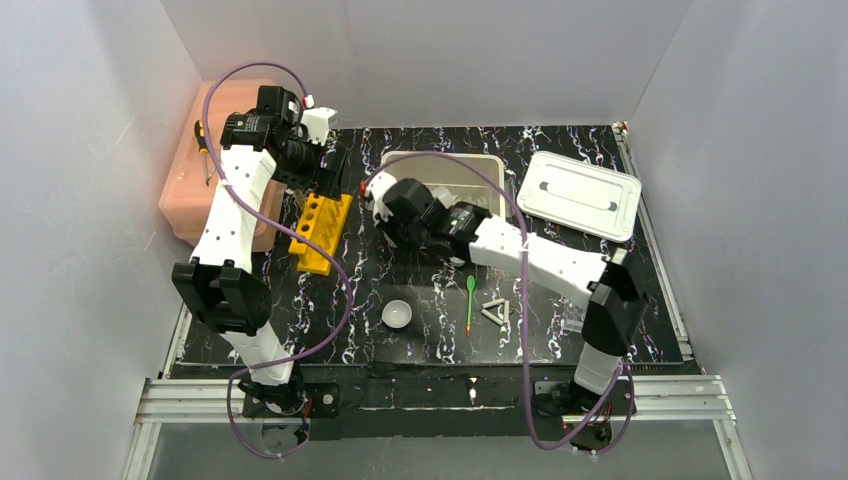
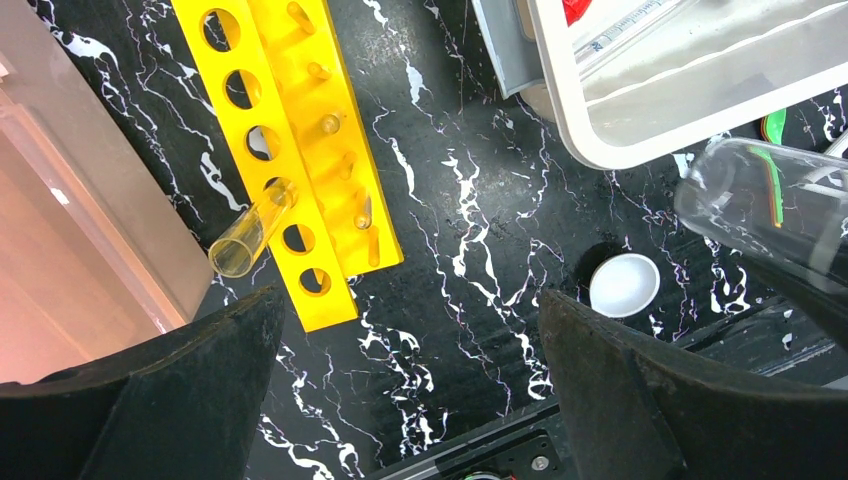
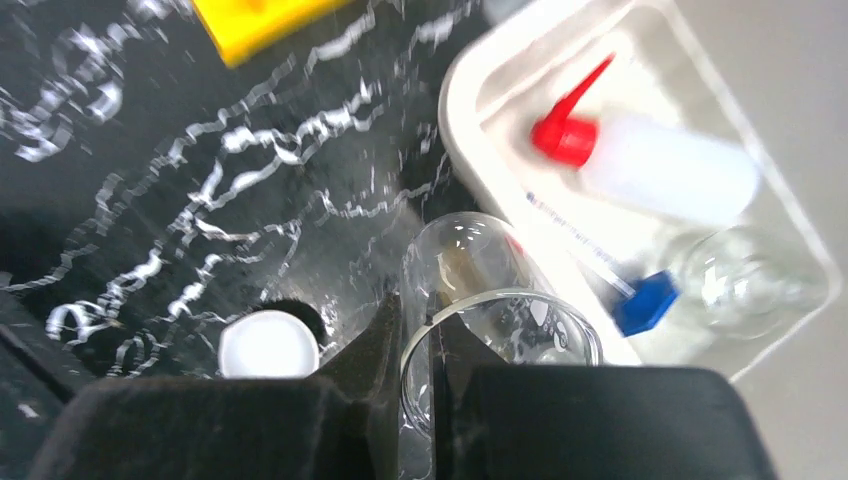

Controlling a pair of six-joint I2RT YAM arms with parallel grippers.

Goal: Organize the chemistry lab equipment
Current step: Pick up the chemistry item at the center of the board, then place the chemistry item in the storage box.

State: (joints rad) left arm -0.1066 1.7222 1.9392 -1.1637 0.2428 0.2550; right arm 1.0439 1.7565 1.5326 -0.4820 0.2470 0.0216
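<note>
My right gripper (image 3: 415,312) is shut on the rim of a clear glass beaker (image 3: 470,270), held above the mat beside the white tray (image 3: 462,110). In the tray lie the red-capped squeeze bottle (image 3: 660,170), a round glass flask (image 3: 745,280) and a thin blue-capped tube (image 3: 610,275). My left gripper (image 2: 410,305) is open and empty above the mat, next to the yellow rack (image 2: 300,150). A clear tube (image 2: 250,235) stands tilted in one rack slot. The white bowl (image 1: 397,315), green spoon (image 1: 470,300) and white triangle (image 1: 497,312) lie on the near mat.
The pink box (image 1: 215,165) stands at the far left with a screwdriver (image 1: 203,140) on it. The tray's white lid (image 1: 580,195) lies at the back right. My left gripper is at the back end of the rack, and my right gripper is at the tray's front left corner.
</note>
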